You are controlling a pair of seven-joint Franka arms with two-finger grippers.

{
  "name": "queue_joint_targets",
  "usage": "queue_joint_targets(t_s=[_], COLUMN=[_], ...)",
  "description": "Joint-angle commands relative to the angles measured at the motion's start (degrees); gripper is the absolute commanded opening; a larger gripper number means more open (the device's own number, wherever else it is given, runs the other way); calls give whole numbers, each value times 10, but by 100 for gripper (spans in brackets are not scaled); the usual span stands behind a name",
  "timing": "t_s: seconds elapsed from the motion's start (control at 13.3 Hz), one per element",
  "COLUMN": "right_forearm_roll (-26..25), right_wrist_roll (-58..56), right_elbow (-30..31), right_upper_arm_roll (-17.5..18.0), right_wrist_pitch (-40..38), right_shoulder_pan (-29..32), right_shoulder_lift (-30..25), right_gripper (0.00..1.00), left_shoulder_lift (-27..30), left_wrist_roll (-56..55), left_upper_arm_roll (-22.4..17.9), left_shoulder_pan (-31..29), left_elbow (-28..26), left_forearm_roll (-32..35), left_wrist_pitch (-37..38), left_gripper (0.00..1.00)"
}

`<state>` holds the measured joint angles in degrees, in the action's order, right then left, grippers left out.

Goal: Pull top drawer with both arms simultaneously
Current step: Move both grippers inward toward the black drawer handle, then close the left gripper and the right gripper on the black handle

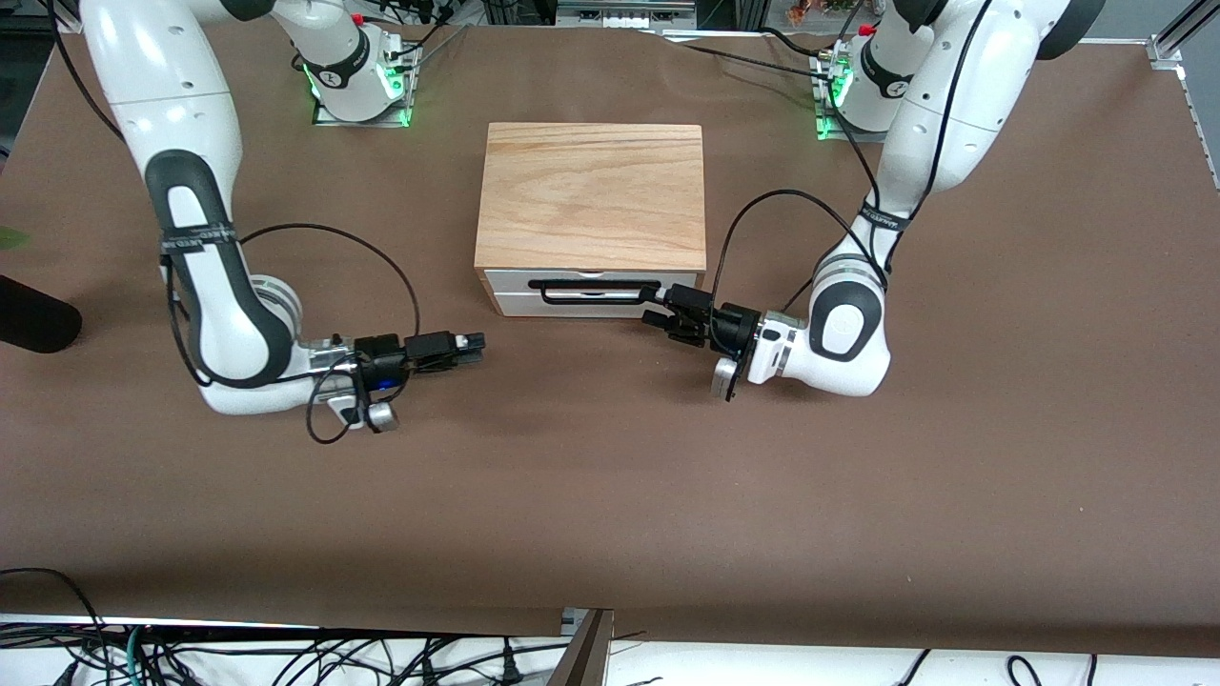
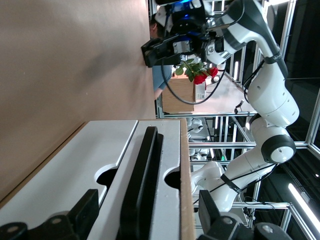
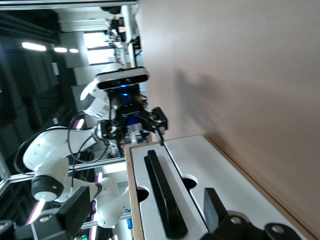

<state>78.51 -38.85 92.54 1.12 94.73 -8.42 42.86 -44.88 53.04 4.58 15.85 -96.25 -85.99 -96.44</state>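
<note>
Looking down from the front view, you see the top drawer (image 1: 596, 291) under the pale oak box top (image 1: 593, 195), its white face turned toward the camera and flush with the box. Your left gripper (image 1: 658, 310) sits at the left-arm end of the black bar handle (image 1: 596, 286); your right gripper (image 1: 474, 345) hovers over bare table (image 1: 610, 495) toward the right arm's end, well apart from the drawer.

Your left wrist view adds what the front hides: fingers (image 2: 85, 210) spread, one to each side of the handle (image 2: 140, 185), not pressing it.

Your right wrist view shows its fingers (image 3: 215, 210) spread too, the handle (image 3: 165, 195) lying ahead of them, with the left gripper (image 3: 135, 120) at the handle's other end.
</note>
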Motion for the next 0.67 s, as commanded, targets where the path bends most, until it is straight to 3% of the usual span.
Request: queue_joint_targets(t_s=[0.0, 0.15, 0.22, 0.53, 0.6], right_forearm_roll=[37, 38, 38, 53, 65], right_wrist_roll=[-46, -47, -53, -120, -139], right_elbow=[26, 38, 47, 78, 87], right_upper_arm_roll=[3, 11, 12, 13, 13], right_wrist_pitch=[-11, -30, -38, -67, -65], right_shoulder_pan=[-12, -20, -22, -27, -38], right_shoulder_lift=[-6, -5, -5, 4, 6], right_gripper=[100, 100, 100, 100, 100], left_shoulder_lift=[2, 2, 1, 1, 1], left_wrist_roll=[33, 34, 33, 29, 29], left_upper_arm_roll=[-4, -4, -4, -4, -4], left_shoulder_pan=[8, 9, 9, 15, 16], left_elbow=[-10, -10, -10, -24, -24], left_forearm_roll=[-28, -28, -28, -28, -28], left_wrist_pitch=[-5, -4, -4, -3, -3], left_gripper=[60, 27, 19, 15, 9])
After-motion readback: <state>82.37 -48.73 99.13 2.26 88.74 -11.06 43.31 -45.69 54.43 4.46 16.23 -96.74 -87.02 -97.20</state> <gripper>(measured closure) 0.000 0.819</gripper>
